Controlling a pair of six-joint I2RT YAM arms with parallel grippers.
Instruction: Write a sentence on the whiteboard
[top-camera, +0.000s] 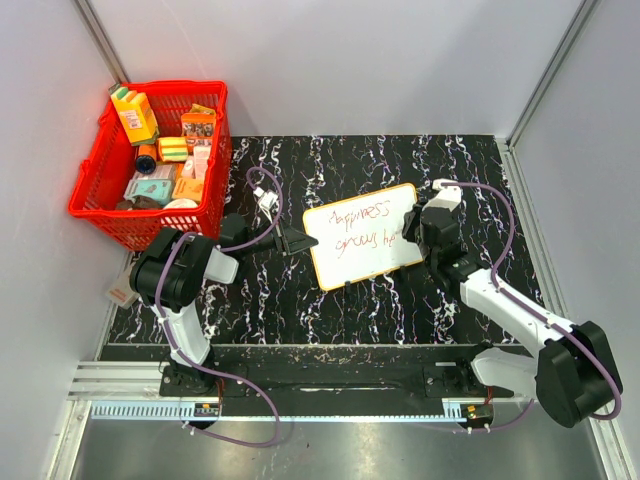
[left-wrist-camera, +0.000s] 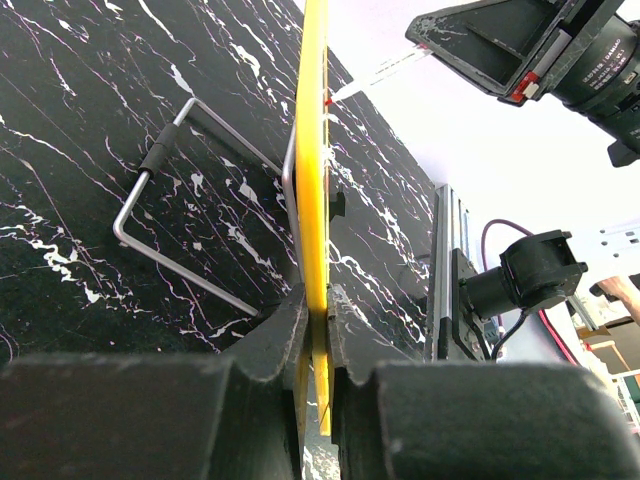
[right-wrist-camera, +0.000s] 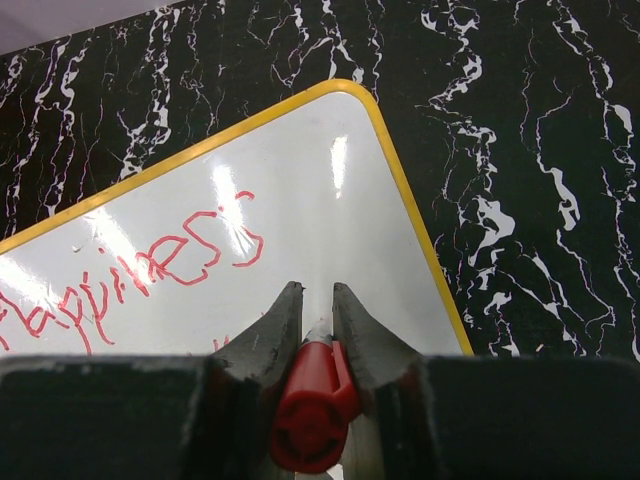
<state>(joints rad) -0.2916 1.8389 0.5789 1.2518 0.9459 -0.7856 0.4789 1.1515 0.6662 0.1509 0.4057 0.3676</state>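
A: Whiteboard (top-camera: 362, 236), then: heavy or light?

B: Light, judging by how thin. Stiff too: dead straight when seen edge-on from the left wrist, with no bow. Glossy on the face, so probably slippery there and easy to smear.

A: Sitting where?

B: Pinched by the yellow rim between the jaws of the left tool (left-wrist-camera: 318, 305), closed right down on that edge. Propped at a tilt over the desk (top-camera: 430, 300) on a wire stand (left-wrist-camera: 165, 215), on the far side of the rim from the right tool (right-wrist-camera: 318, 300).

A: And that right tool?

B: Closed hard on a red marker (right-wrist-camera: 312, 415), with the nib aimed forward past the tips at the face. Touching or just clear? Cannot tell.

A: Sentence (right-wrist-camera: 150, 265)?

B: Partly down: "Happiness" in thin red script, ahead and to the left of the right tool, plus a second line beneath, too small to read.

A: Best place to hold?

B: Rim only, never the written face. Worth going gently with the nib as well. Pinned at just one edge, so likely to pivot or skid on the stand under a hard push.
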